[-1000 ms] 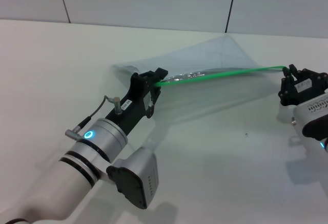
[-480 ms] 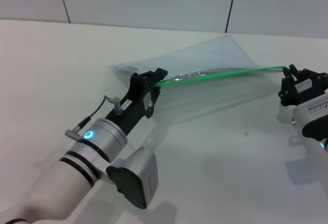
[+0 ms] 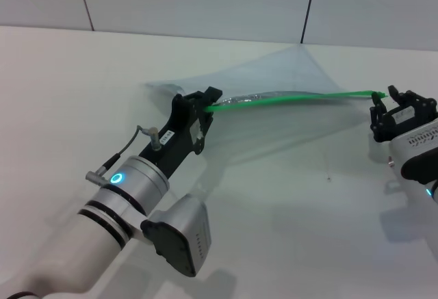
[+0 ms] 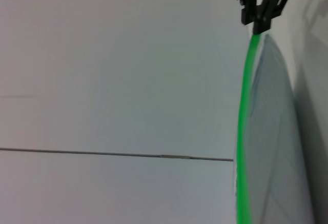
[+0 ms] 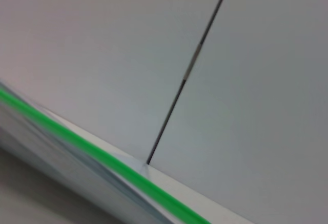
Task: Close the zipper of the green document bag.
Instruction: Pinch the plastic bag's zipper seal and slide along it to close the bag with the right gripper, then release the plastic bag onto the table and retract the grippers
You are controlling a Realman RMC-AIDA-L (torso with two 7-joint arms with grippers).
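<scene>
Left pincer (image 3: pixel 211 99) and right pincer (image 3: pixel 383 98) — the left seemingly clenched on the zipper (image 3: pixel 294 96), the right letting go of it — green document bag (image 3: pixel 274 118) raised between.

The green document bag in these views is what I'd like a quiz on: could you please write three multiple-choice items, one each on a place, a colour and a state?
1. Where does the left gripper hold the green document bag?
A. At the zipper's end on the robot's left
B. At the middle of the zipper
C. At a corner far from the zipper

2. What colour is the zipper?
A. Red
B. Bright green
C. Black

3. How does the zipper edge lie?
A. Flat on the table
B. Rolled into a tube
C. Raised off the table, strung between the two grippers

Answers:
1 A: in the head view the left gripper's fingers pinch the strip's left end.
2 B: the strip shows bright green in all three views.
3 C: the right gripper is letting go of the other end and the bag hangs below the strip.
</scene>
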